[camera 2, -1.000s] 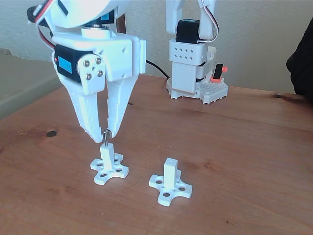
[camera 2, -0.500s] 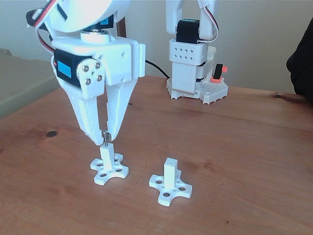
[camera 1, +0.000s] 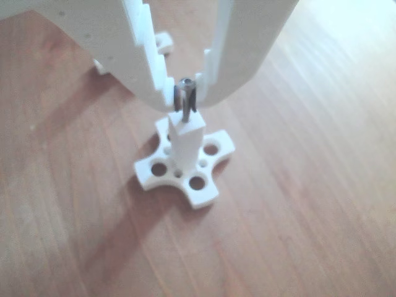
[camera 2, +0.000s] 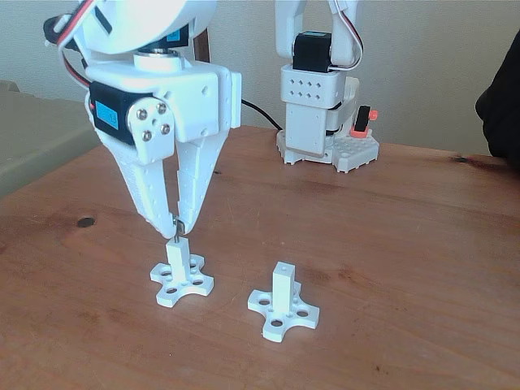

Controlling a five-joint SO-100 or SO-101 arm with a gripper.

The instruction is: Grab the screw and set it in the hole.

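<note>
My white gripper [camera 2: 173, 230] is shut on the thin dark screw [camera 2: 174, 233] and holds it upright. It hangs straight over a white post [camera 2: 177, 257] that stands on a cross-shaped base [camera 2: 182, 283]. In the other view the screw [camera 1: 185, 102] sits between the fingertips of the gripper [camera 1: 185, 96], head up. Its lower end meets the square top of the post [camera 1: 185, 133]. The hole in that top is hidden under the screw's end.
A second white post [camera 2: 283, 284] with a small hole in its top stands to the right on its own cross base [camera 2: 284, 313]. A robot's base [camera 2: 325, 122] stands at the back of the wooden table [camera 2: 406, 244]. A dark sleeve [camera 2: 502, 106] shows at the right edge.
The gripper has closed a little more on the screw, and the screw's lower end still meets the top of the left post. Nothing else has moved.
</note>
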